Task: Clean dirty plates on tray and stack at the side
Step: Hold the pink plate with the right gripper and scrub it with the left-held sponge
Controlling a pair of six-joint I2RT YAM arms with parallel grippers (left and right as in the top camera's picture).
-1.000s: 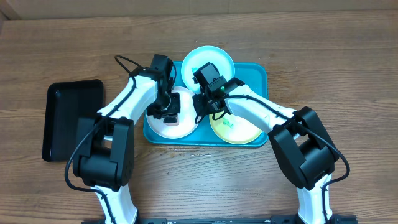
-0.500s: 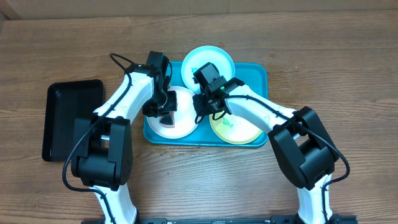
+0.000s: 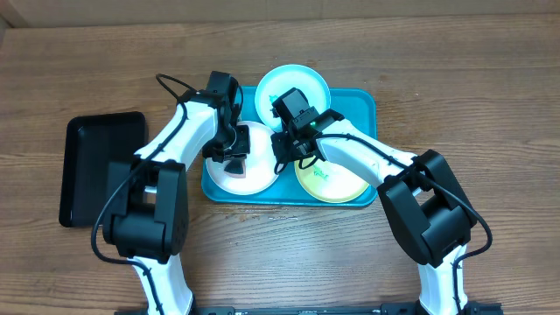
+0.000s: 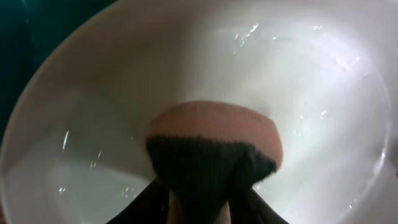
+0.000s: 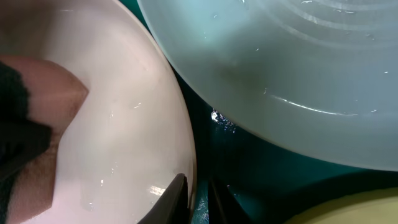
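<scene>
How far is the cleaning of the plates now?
Done: nothing is stacked beside the tray yet. In hand: the left pincer holds a sponge on the white plate, and the right pincer pinches that plate's rim. Left: the yellow plate, which shows green smears, the blue plate, then the stacking.

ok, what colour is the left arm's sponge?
Pinkish-tan sponge with a dark layer toward the jaws, pressed on the white plate. Best in left wrist view.
</scene>
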